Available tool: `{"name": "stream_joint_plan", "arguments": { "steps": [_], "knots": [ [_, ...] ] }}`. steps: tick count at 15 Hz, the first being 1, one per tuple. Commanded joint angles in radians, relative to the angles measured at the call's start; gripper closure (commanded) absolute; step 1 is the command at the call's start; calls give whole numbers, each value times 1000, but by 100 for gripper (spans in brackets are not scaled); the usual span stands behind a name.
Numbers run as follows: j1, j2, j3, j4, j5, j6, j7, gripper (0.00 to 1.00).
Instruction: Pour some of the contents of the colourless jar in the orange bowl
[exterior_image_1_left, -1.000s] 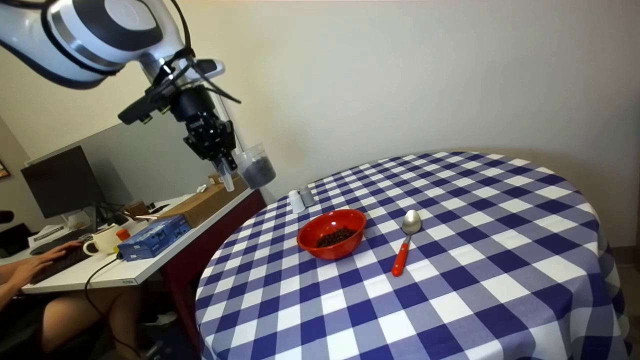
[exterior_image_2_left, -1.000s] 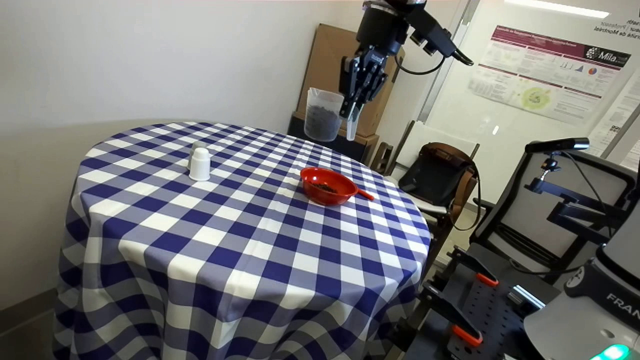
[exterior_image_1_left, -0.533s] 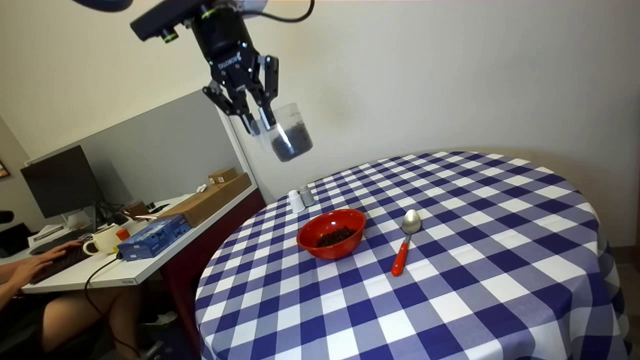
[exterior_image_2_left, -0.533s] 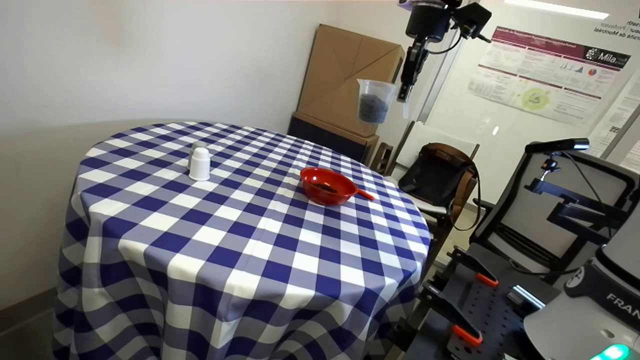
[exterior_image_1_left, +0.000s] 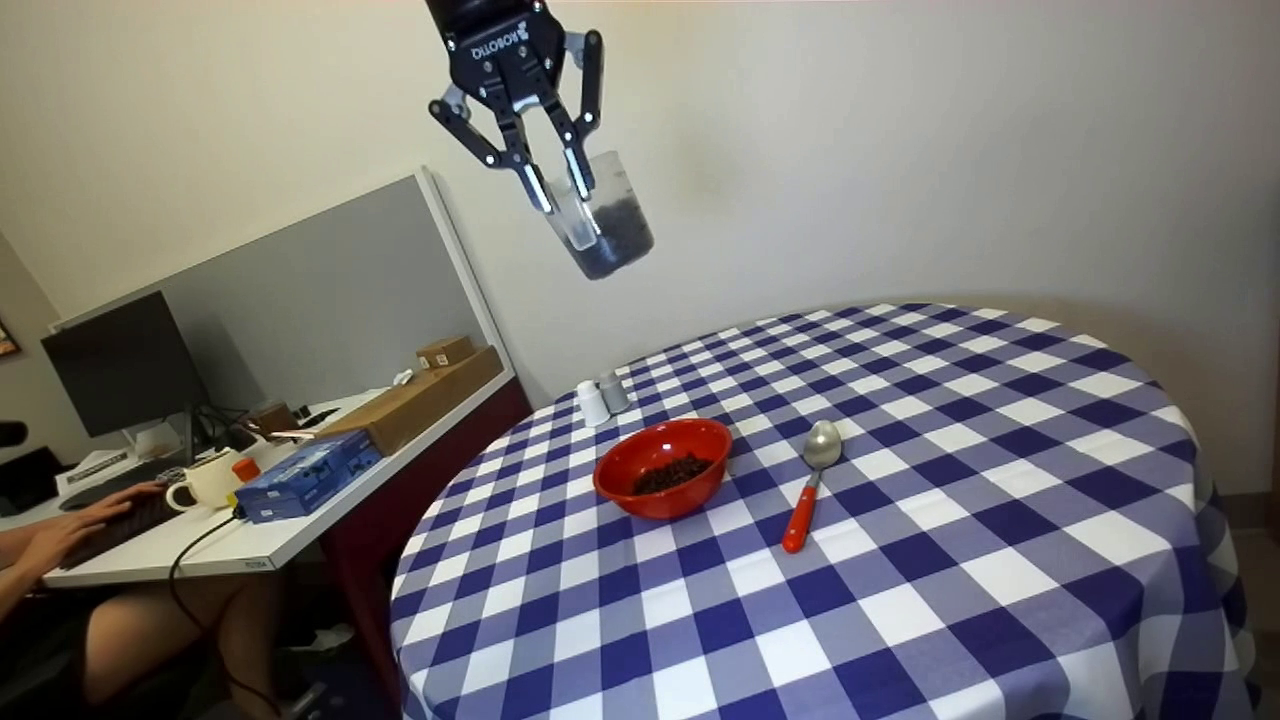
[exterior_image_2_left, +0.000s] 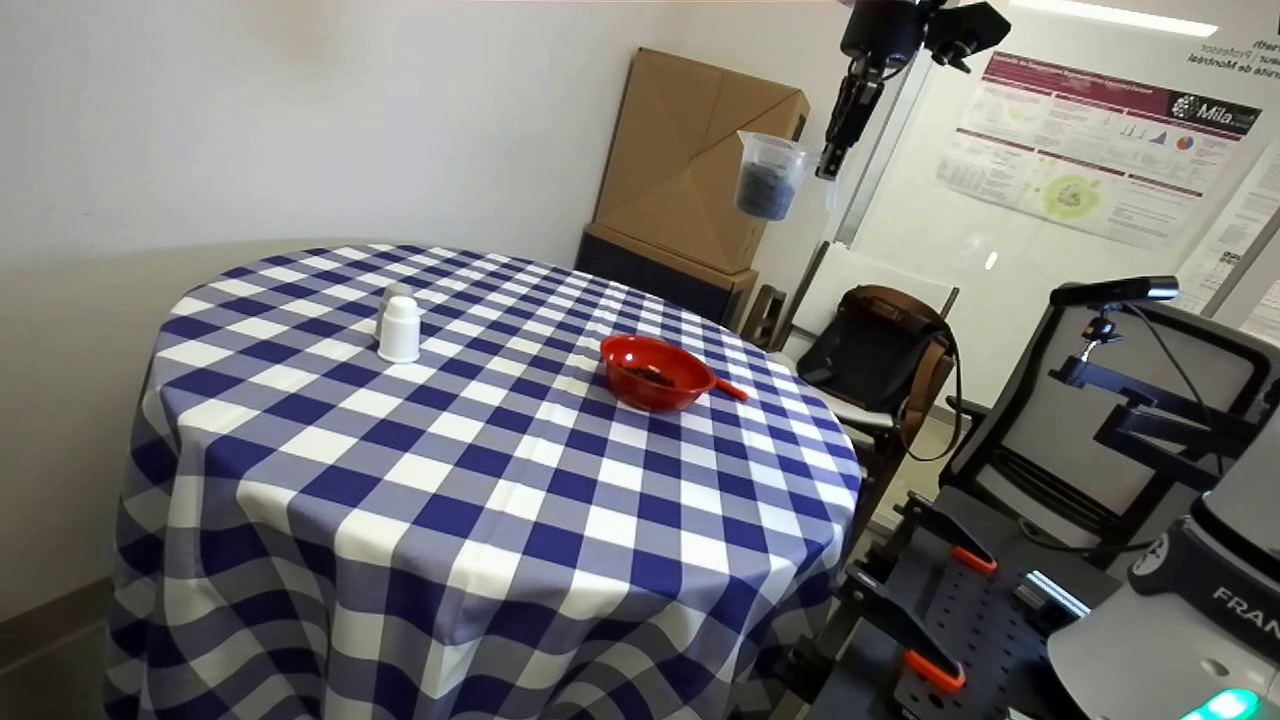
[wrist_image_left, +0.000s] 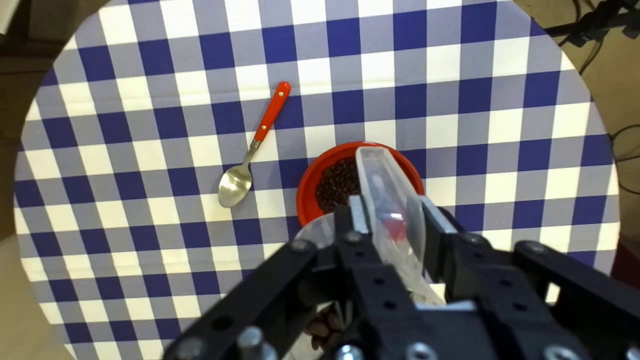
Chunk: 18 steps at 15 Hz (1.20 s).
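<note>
In an exterior view the gripper (exterior_image_1_left: 563, 198) pinches the colourless jar (exterior_image_1_left: 613, 182) by its handle (exterior_image_1_left: 578, 228) — dark contents (exterior_image_1_left: 622, 232) inside — aloft at half past eleven from the orange bowl (exterior_image_1_left: 655, 506). The spoon (exterior_image_1_left: 805, 505) lies at the bowl's three o'clock.

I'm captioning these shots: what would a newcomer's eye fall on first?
Probably the blue-and-white checked tablecloth, spread across all three views, with the red-orange bowl of dark bits standing out on it near the red-handled spoon. Next, perhaps, the pincer, holding the colourless jar by its handle, higher than the bowl in both exterior views.
</note>
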Motion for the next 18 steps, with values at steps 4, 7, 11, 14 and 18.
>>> {"name": "stream_joint_plan", "arguments": {
  "steps": [4,7,11,14,18],
  "knots": [
    [-40,19,28,-3,115,-7,-104,73],
    [-46,23,35,-4,113,-7,-103,73],
    [-29,28,36,-9,104,-85,-233,93],
    [-25,80,49,26,109,-161,-353,92],
    [-37,185,94,115,25,-272,-382,92]
  ]
}}
